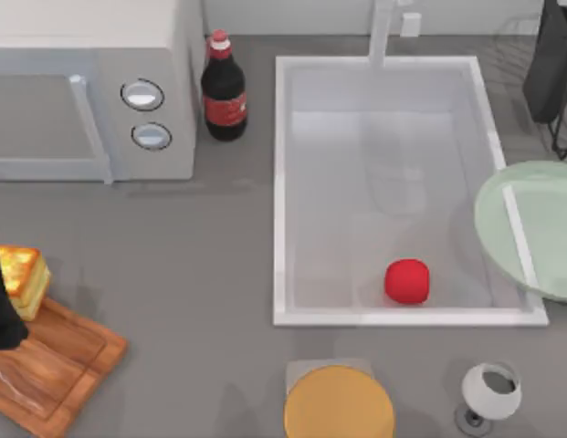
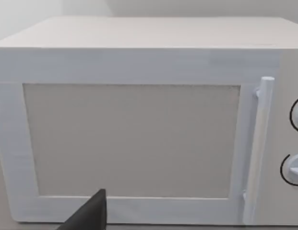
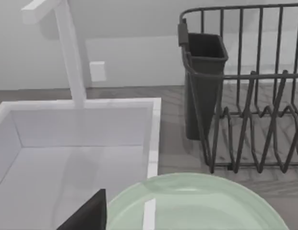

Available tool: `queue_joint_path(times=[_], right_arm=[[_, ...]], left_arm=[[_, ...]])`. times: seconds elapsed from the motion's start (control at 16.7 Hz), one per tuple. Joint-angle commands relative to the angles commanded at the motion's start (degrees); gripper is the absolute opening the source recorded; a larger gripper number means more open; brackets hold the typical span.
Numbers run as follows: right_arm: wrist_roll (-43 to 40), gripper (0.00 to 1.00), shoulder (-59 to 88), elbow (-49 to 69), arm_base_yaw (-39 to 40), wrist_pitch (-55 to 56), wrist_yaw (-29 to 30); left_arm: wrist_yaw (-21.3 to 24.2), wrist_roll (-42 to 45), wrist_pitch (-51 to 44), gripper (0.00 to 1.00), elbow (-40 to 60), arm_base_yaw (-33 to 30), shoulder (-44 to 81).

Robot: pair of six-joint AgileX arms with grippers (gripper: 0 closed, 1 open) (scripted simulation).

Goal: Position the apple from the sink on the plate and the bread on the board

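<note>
Top view, apple (image 1: pixel 407 280): I see a smooth, plain red ball lying on the floor of the sink (image 1: pixel 383 315), near its front wall, towards the right.
Top view, sink: a matte white rectangular basin with a raised pale rim and a white faucet (image 1: pixel 382 32) at the back.
Top view, plate (image 1: pixel 530 228): round, pale green, translucent and glossy, overlapping the sink's right rim.
Top view, bread (image 1: pixel 21 276): a blocky golden slice with a toasted crust, at the table's left edge, on the back corner of the board (image 1: pixel 55 365).
Top view, board: brown wood with visible grain and a grooved border.
Top view, left gripper (image 1: pixel 2 310): a dark shape just beside the bread; I cannot tell its fingers' state.
Left wrist view: I face the microwave (image 2: pixel 139 129), a pale boxy front with a bar handle.
Right wrist view: I see the sink (image 3: pixel 81 139), the plate (image 3: pixel 196 201) and a dark wire rack (image 3: pixel 244 96).
</note>
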Motion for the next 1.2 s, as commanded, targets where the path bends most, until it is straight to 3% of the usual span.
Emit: queue_joint_path(times=[0.84, 1.2], right_arm=[[18.3, 1.00, 81.3, 60.3, 17.6, -39.6, 0.1], [23.5, 1.00, 105.0, 77.7, 22.6, -51.0, 0.1]], left_arm=[[0.0, 0.0, 0.0, 1.00, 0.0, 0.0, 0.0], [0.0, 0.0, 0.0, 1.00, 0.0, 0.0, 0.0]])
